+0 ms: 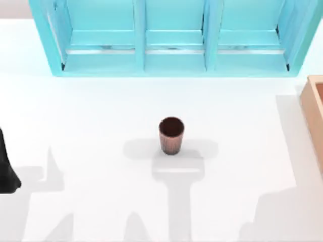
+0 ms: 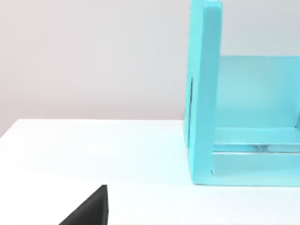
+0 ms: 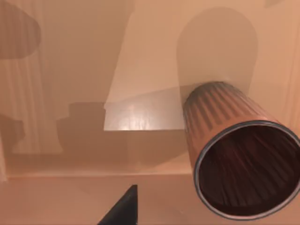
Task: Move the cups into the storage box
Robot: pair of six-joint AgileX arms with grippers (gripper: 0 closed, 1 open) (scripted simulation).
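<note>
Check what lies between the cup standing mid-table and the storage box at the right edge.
Only bare white table, by the top view, between the cup and the storage box.

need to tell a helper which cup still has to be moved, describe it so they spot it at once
Start at the big turquoise shelf unit along the table's far edge. In front of its middle compartment, alone on the white table, stands an upright reddish-brown ribbed cup. The other cup like it already stands inside the tan wooden box.

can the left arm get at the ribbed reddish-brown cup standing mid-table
Probably yes: the ribbed reddish-brown cup stands upright alone on the white table, with nothing between it and the left arm at the left edge.
</note>
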